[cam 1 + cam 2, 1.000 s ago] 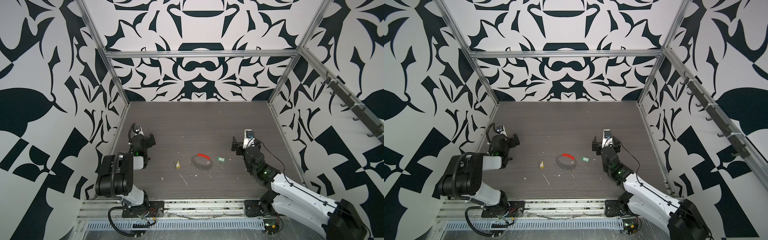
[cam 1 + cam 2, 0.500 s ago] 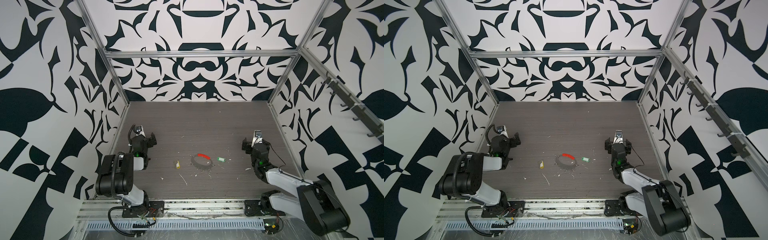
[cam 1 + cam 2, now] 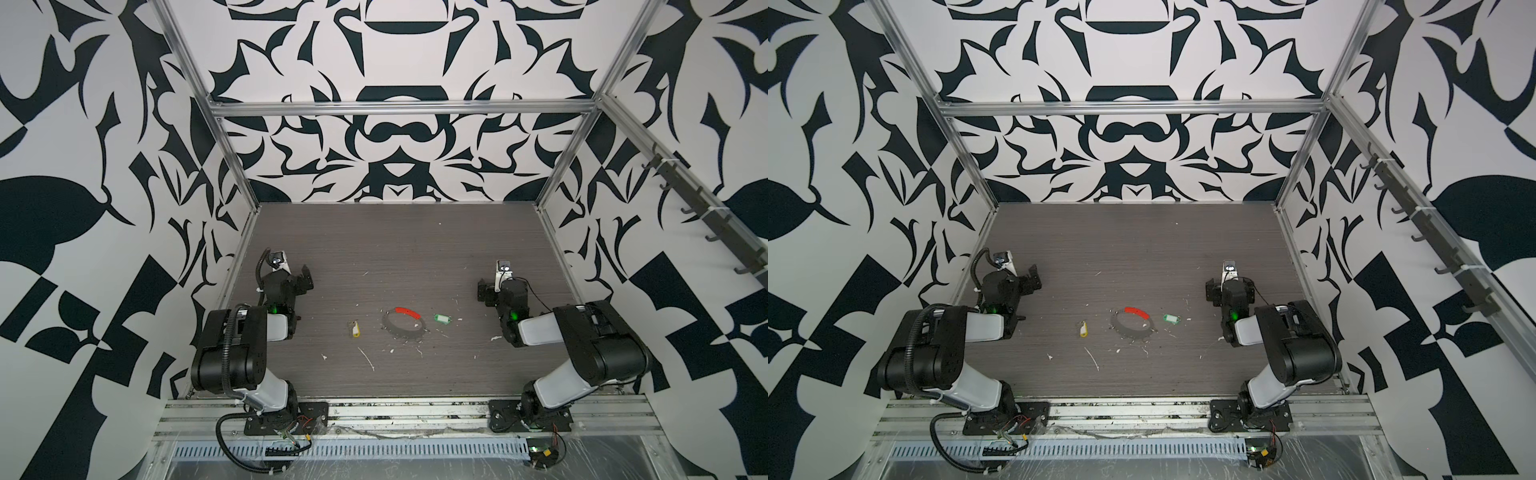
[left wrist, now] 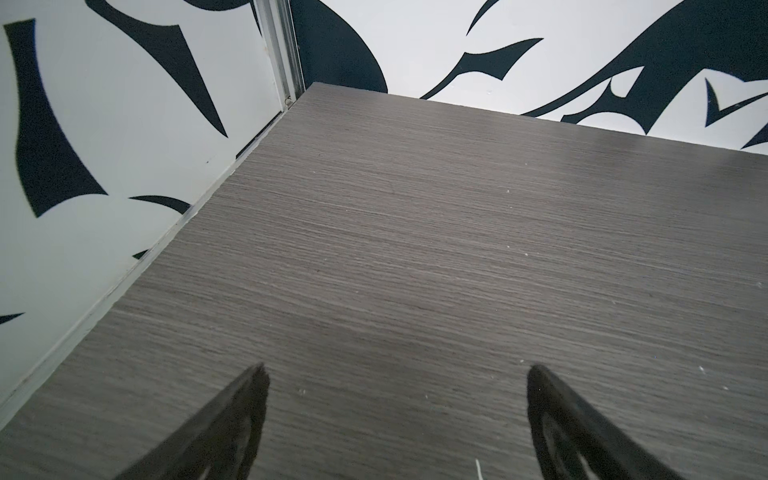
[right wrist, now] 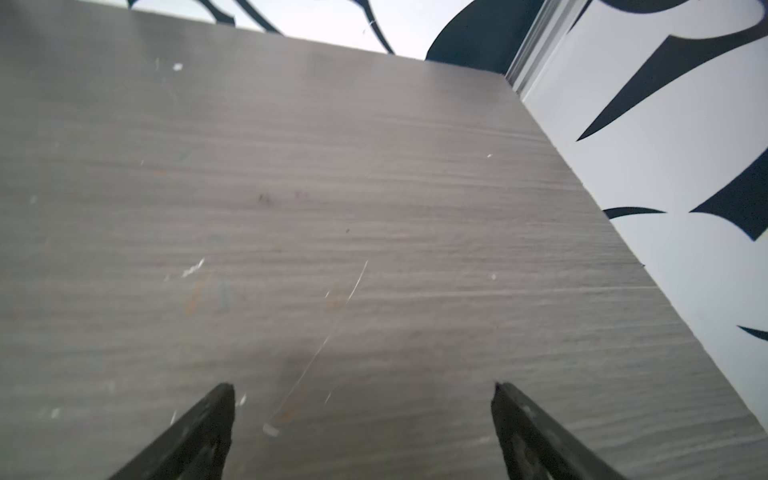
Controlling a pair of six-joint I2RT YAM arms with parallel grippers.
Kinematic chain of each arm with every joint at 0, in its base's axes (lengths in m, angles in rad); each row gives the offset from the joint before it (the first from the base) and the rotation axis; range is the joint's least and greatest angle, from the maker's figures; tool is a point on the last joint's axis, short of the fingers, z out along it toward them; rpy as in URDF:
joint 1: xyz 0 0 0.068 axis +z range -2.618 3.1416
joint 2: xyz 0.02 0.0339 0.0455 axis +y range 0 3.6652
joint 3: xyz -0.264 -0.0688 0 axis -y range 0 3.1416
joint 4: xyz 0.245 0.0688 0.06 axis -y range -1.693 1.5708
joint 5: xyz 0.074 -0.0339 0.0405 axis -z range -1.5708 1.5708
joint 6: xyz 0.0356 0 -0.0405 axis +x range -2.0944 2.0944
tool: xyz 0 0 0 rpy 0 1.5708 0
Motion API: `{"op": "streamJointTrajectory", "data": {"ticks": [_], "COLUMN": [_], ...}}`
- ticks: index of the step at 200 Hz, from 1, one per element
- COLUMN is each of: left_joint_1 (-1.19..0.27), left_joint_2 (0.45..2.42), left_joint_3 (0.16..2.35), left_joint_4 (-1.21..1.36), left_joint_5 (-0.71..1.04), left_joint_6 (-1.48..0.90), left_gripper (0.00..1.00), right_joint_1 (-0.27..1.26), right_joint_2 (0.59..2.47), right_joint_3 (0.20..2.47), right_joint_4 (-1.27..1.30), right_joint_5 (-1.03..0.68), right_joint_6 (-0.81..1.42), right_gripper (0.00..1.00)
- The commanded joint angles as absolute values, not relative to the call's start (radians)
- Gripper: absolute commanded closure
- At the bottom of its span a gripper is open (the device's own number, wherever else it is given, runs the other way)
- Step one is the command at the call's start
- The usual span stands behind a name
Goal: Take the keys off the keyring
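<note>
both top views show the keyring [image 3: 404, 323] flat mid-table [image 3: 395, 249], red section [image 3: 407, 311] at 12 o'clock on its rim. yellow-tag key [image 3: 354, 328] lies at the ring's 9 o'clock, apart from it, long axis 12–6, metal end toward 12. green-tag key [image 3: 442, 318] at the ring's 3 o'clock, near but not touching, long axis roughly 9–3; metal end too small to tell. wrist views show none of these: only wood grain, white flecks [image 5: 193, 268] and patterned wall [image 4: 124, 124]. left gripper [image 4: 397, 372]: jaws spread wide, nothing between, by the table's 9 o'clock side. right gripper [image 5: 361, 388]: spread, empty, 3 o'clock side; that view is blurred.
</note>
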State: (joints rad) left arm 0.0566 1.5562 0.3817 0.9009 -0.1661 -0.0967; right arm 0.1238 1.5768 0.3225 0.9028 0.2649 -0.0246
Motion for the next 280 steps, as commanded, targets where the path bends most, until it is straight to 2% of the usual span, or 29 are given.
{"op": "streamJointTrajectory", "data": {"ticks": [1, 47, 280], "left_joint_1": [0.059, 0.060, 0.061], "left_joint_2": [1.564, 1.562, 1.562], "left_joint_3": [0.374, 0.374, 0.372], "left_joint_4": [0.928, 0.928, 0.934], "left_joint_5": [-0.155, -0.153, -0.153], "left_joint_6": [-0.097, -0.097, -0.100], "left_gripper": [0.01, 0.01, 0.01], "right_joint_1": [0.109, 0.108, 0.109], "right_joint_2": [1.558, 1.552, 1.552], "right_joint_3": [0.357, 0.327, 0.328], "right_joint_4": [0.917, 0.963, 0.962], "right_joint_5": [0.229, 0.381, 0.382], "right_joint_6": [0.000, 0.053, 0.054], "right_gripper": [0.01, 0.00, 0.00]}}
